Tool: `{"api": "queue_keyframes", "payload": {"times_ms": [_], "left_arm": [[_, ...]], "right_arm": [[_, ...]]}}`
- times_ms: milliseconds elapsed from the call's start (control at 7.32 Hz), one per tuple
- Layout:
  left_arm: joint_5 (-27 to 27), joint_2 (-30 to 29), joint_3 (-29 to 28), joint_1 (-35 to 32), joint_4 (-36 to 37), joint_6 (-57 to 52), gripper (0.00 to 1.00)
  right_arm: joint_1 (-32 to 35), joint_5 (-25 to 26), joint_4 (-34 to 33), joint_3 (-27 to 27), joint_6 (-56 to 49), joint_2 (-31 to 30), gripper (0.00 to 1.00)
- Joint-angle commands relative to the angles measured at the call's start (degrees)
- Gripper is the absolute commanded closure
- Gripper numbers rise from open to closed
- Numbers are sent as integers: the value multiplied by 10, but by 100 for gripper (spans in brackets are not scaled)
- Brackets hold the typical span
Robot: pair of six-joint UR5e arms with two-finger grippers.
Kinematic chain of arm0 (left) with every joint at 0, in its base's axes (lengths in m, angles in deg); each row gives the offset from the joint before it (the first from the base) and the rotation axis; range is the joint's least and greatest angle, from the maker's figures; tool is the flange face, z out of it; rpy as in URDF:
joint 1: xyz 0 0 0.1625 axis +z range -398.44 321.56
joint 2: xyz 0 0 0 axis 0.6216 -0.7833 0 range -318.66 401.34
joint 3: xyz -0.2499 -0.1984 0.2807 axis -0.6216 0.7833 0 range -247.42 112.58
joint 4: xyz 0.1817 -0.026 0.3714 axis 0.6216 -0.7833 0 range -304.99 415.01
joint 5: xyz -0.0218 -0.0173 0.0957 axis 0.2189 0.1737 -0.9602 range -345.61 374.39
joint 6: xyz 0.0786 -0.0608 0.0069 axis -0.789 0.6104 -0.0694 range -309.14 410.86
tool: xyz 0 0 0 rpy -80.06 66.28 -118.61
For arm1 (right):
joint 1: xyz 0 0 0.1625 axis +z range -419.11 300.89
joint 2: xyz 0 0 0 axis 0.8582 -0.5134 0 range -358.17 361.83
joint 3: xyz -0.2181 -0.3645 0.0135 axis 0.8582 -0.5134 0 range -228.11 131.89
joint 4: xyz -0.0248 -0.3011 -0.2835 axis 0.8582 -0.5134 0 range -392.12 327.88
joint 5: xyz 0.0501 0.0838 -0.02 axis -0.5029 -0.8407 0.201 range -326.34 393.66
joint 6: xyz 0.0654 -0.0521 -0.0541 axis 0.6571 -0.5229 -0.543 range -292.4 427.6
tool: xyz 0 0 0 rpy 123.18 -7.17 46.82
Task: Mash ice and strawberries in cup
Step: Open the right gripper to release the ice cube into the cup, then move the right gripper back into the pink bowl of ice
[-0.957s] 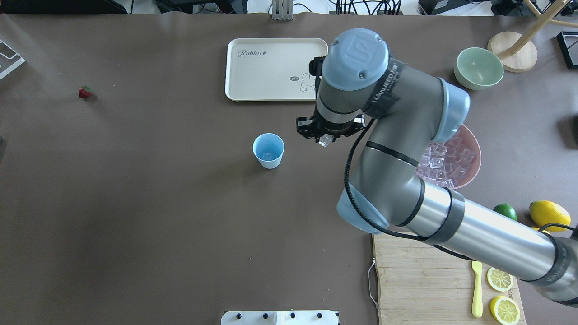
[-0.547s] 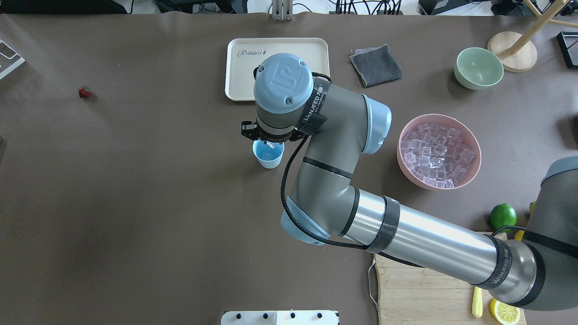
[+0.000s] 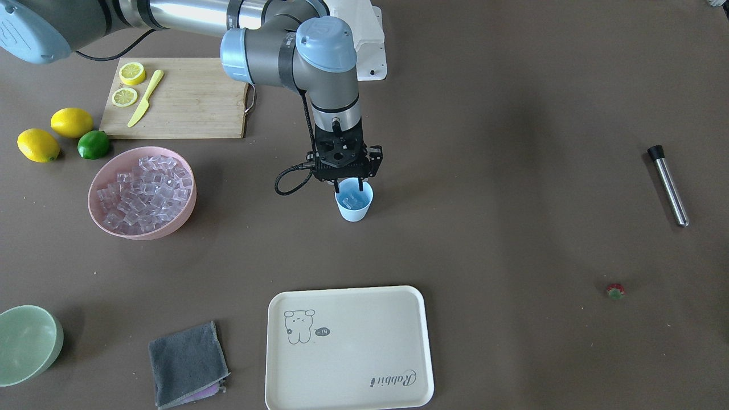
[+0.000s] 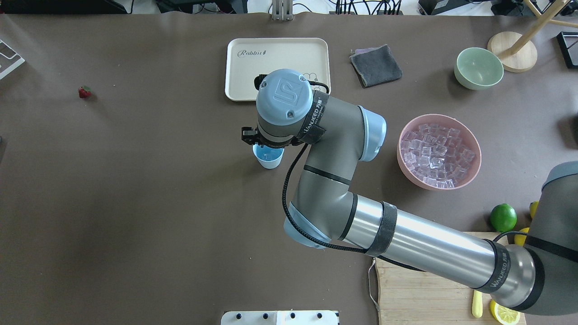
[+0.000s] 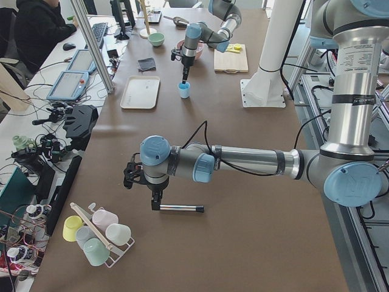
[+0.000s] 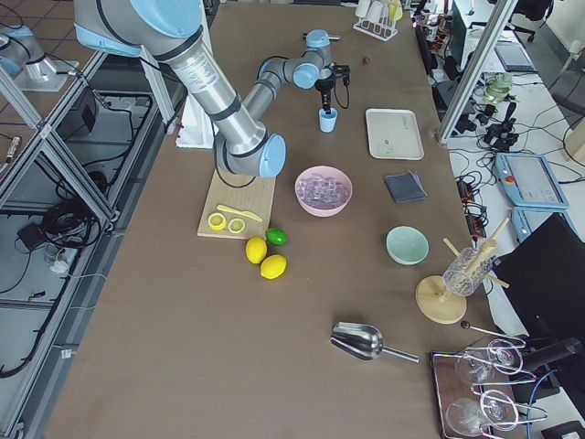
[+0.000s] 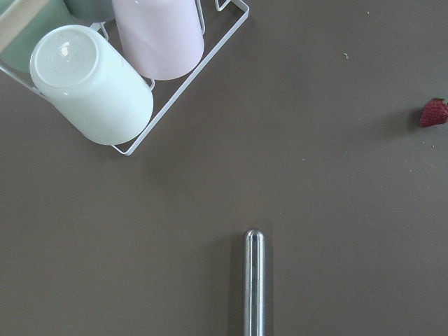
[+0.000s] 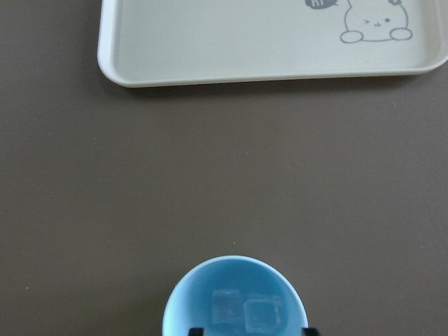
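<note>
The brown table [image 3: 512,85] carried a pale-blue cup [image 3: 354,209], upright near its middle. Beyond the cup, away from the robot, lay 1 cream tray [image 3: 353,341]. Also beyond the cup but off to the robot's right were a folded grey cloth [image 3: 188,363] and, farther out, a pale-green bowl [image 3: 25,341]. Level with the cup on the robot's right sat a pink bowl [image 3: 149,233]. Nearer the robot than the cup on that side lay a wooden cutting board [image 3: 188,102], with 2 lemons [image 3: 71,122] and 1 lime [image 3: 93,144] farther out. Well apart on the cup's other side lay a steel rod [image 3: 669,188] and 1 strawberry [image 3: 614,290].
</note>
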Motion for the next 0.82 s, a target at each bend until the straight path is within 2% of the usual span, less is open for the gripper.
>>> {"api": "queue_keyframes", "payload": {"times_ms": [0, 137, 273, 410, 683], "left_arm": [[0, 0, 0, 0, -1, 0, 1], [0, 0, -1, 0, -1, 0, 1], [0, 0, 0, 0, -1, 0, 1], [0, 1, 1, 0, -1, 0, 1], [0, 1, 0, 0, -1, 0, 1]], "right_arm": [[11, -11, -5, 85, -15, -81, 0], [32, -21, -33, 155, -50, -142, 0], [62, -39, -91, 201, -102, -181, 0], [84, -39, -119, 230, -152, -226, 0], [105, -33, -112, 245, -223, -299, 0]]}}
